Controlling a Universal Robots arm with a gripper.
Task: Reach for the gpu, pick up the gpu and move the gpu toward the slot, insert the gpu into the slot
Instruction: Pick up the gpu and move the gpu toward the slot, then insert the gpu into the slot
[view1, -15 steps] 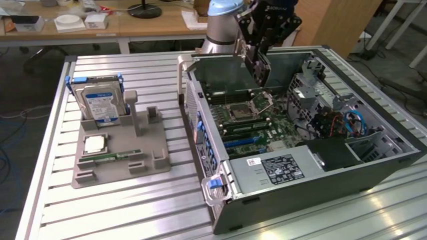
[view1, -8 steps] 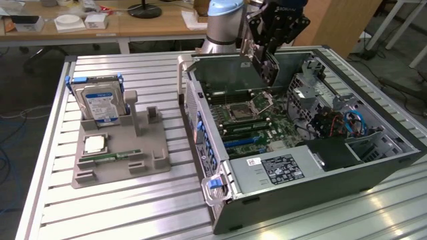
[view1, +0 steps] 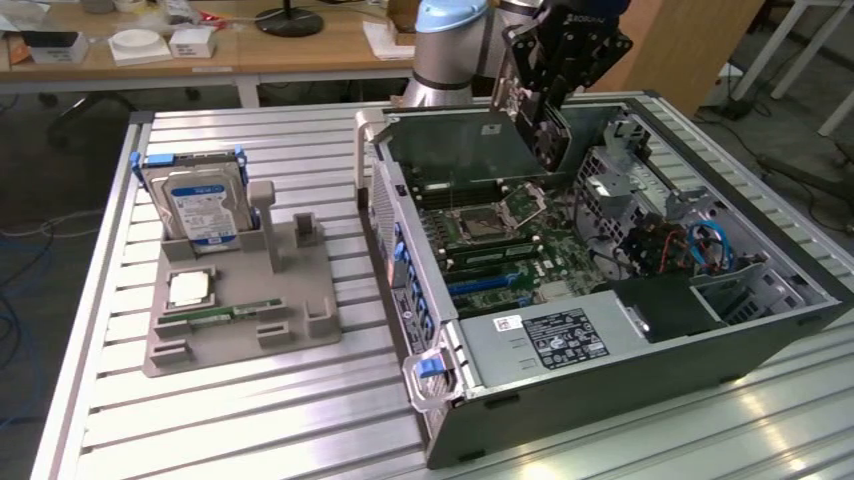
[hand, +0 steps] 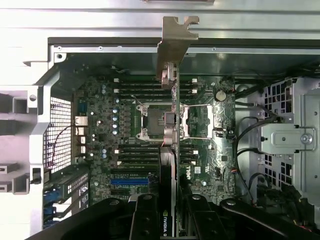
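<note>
Clamped in my end effector, the gpu hangs on edge over the far side of the open computer case, above the green motherboard. Reach and pick-up look done; it is not yet seated in the slot.

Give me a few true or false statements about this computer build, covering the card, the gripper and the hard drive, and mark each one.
1. The gripper is closed on the gpu. True.
2. The computer case is open, with its green motherboard exposed. True.
3. The gpu is seated in the motherboard. False: it hangs in the gripper above the board.
4. The hard drive lies inside the case. False: it stands upright in the grey holder on the table, to the exterior view's left of the case.
</note>
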